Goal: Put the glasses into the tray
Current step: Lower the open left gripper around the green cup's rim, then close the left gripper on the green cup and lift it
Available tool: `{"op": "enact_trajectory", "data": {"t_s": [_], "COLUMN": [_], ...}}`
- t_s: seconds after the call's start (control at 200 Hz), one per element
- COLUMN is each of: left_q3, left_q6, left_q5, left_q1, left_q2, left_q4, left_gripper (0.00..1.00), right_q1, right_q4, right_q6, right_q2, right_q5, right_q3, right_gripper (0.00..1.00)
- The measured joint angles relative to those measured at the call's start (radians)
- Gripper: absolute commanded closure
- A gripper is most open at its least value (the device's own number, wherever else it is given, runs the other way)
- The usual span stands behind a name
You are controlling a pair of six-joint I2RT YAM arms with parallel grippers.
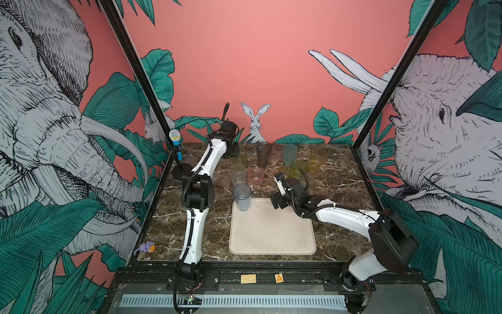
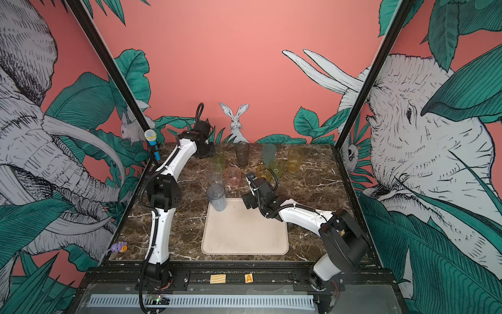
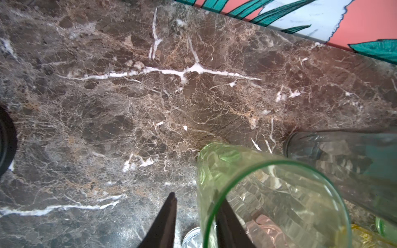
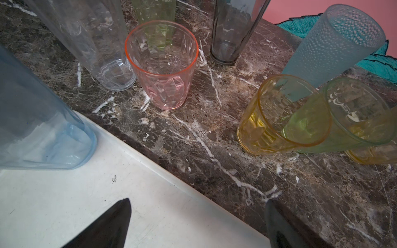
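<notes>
The cream tray [image 1: 271,239] lies front centre, and a grey-blue glass [image 1: 242,197] stands in its far left corner. Behind it on the marble stand clear [image 1: 237,174], pink [image 1: 255,176], smoky [image 1: 263,153], teal [image 1: 290,154], yellow [image 1: 316,160] and short green [image 1: 298,164] and amber [image 1: 286,171] glasses. My left gripper [image 3: 196,197] is at the back, straddling the rim of a tall green glass [image 3: 268,193]: one finger inside, one outside, a gap beside the wall. My right gripper [image 4: 197,214] hangs open and empty over the tray's [image 4: 86,204] far right edge.
A toy microphone [image 1: 176,144] on a black stand rises at the back left table edge. A small purple toy [image 1: 146,247] lies at the front left corner. Two wooden blocks [image 1: 248,279] sit on the front rail. Black frame posts flank the table.
</notes>
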Motion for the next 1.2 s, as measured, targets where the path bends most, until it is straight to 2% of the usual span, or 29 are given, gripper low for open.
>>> {"op": "enact_trajectory", "data": {"t_s": [0.35,1.2], "left_q3": [0.000,0.000], "left_q6": [-0.002,0.011], "left_q5": [0.010,0.017], "left_q1": [0.004,0.012], "left_q2": [0.004,0.004], "left_q4": [0.001,-0.008], "left_gripper": [0.82,1.00], "right_q1": [0.004,0.006], "right_q4": [-0.016,-0.033], "right_q6": [0.000,0.000], "right_q2": [0.018,0.037], "right_q5": [0.000,-0.006], "right_q3": [0.023,0.047], "right_gripper": [0.01,0.01]}}
